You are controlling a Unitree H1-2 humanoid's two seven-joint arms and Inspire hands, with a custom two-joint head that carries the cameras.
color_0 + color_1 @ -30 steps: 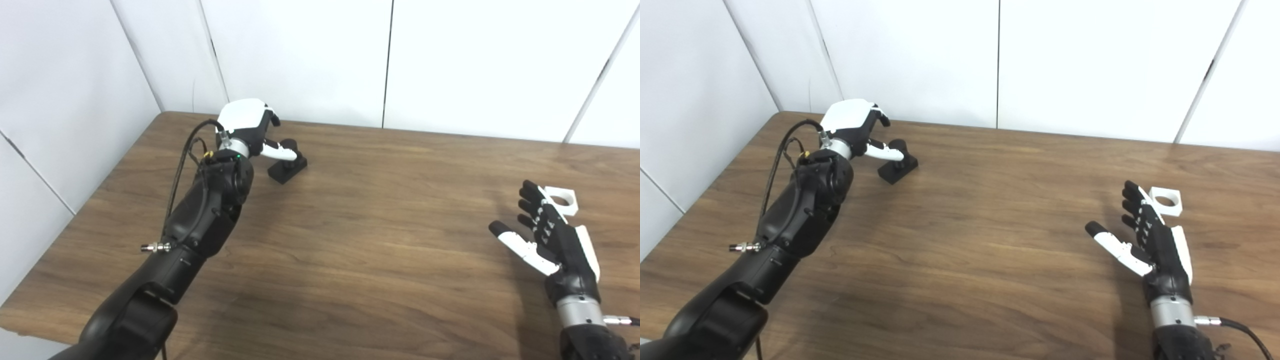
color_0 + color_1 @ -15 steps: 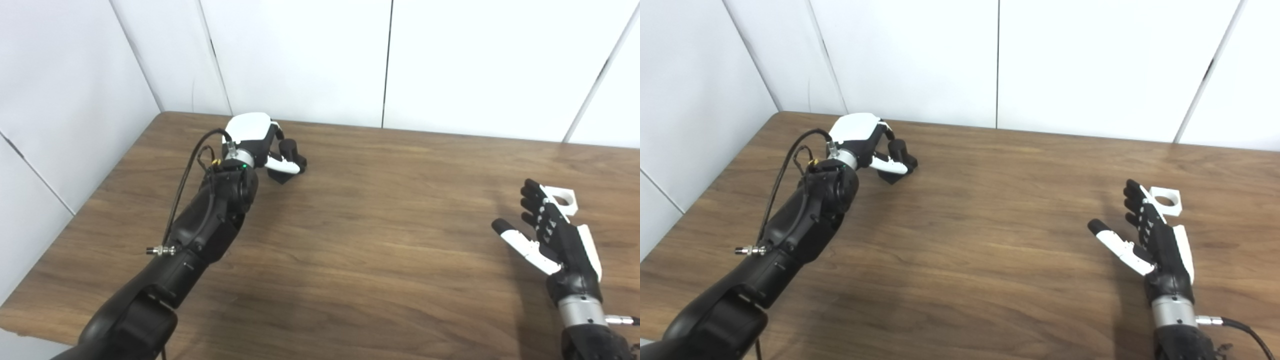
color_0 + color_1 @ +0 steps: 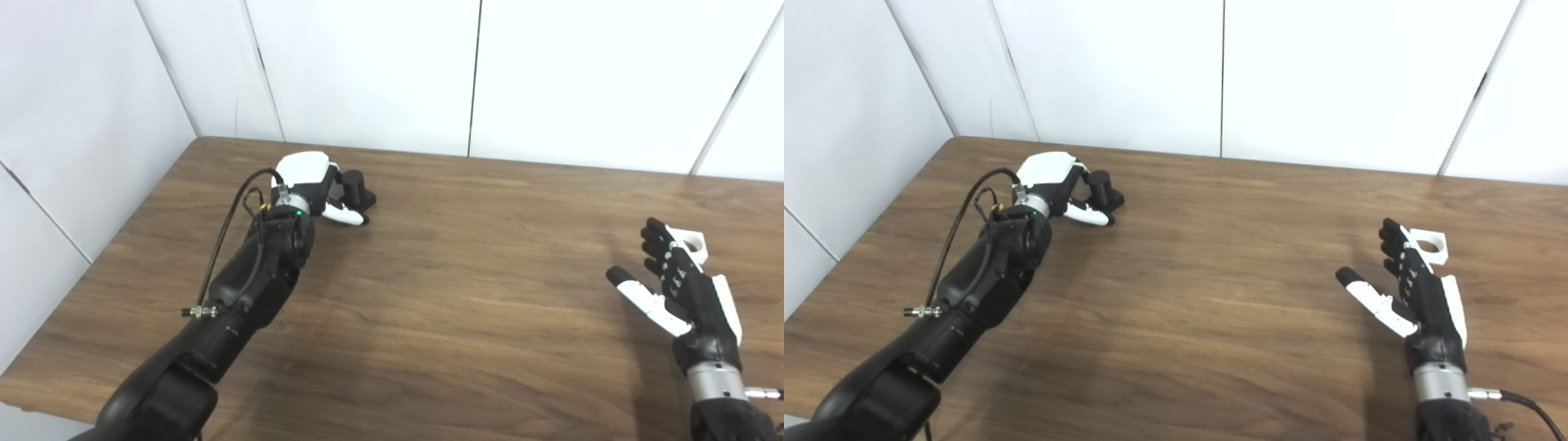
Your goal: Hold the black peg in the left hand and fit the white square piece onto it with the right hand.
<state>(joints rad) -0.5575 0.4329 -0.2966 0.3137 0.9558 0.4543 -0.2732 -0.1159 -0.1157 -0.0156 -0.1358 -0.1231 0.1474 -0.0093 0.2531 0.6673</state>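
Observation:
The black peg (image 3: 354, 183), a short cylinder on a square base, stands on the table at the far left. My left hand (image 3: 309, 181) is low on the table around it, with the white thumb (image 3: 345, 214) in front of the base and the fingers behind it; I see no firm hold. The white square piece (image 3: 693, 242) with a round hole lies flat at the right. My right hand (image 3: 681, 285) is open just in front of it, fingers pointing forward and close together, palm facing left, partly covering the piece's left edge.
The wooden table (image 3: 465, 294) is bare between the two hands. White wall panels stand behind its far edge and along its left side. A black cable (image 3: 229, 214) loops off my left forearm.
My left hand has come down and back over the peg, so the thumb now lies low in front of its base. My right hand has drifted slightly right and stays open.

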